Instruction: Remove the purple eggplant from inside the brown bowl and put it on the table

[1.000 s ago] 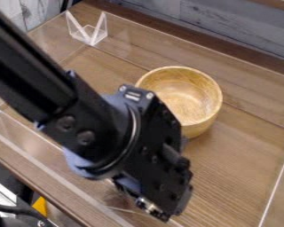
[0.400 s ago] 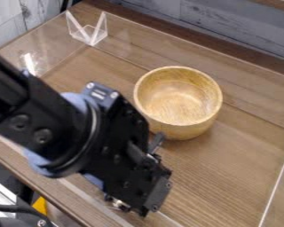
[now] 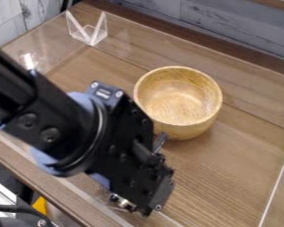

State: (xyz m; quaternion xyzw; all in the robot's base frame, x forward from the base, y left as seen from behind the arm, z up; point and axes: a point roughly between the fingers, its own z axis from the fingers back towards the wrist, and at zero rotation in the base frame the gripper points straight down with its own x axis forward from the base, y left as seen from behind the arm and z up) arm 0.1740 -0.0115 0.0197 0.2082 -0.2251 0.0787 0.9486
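Note:
The brown bowl (image 3: 179, 100) stands upright on the table (image 3: 240, 168), right of centre, and its inside shows bare wood with nothing in it. The purple eggplant is hidden or out of view. My gripper (image 3: 139, 197) hangs at the end of the bulky black and blue arm (image 3: 79, 142), low over the table's front left and just left of the bowl. It points down and toward the camera. The wrist body covers its fingers, so I cannot make out how the jaws stand or whether anything is between them.
Clear acrylic walls run along the table edges, with a folded clear piece (image 3: 88, 28) at the back left. A grey panelled wall (image 3: 216, 22) stands behind the table. The arm blocks the view of the table's front left.
The arm and gripper have shifted left, away from the bowl's front, and still sit at about the same height in the picture. The bowl has not moved.

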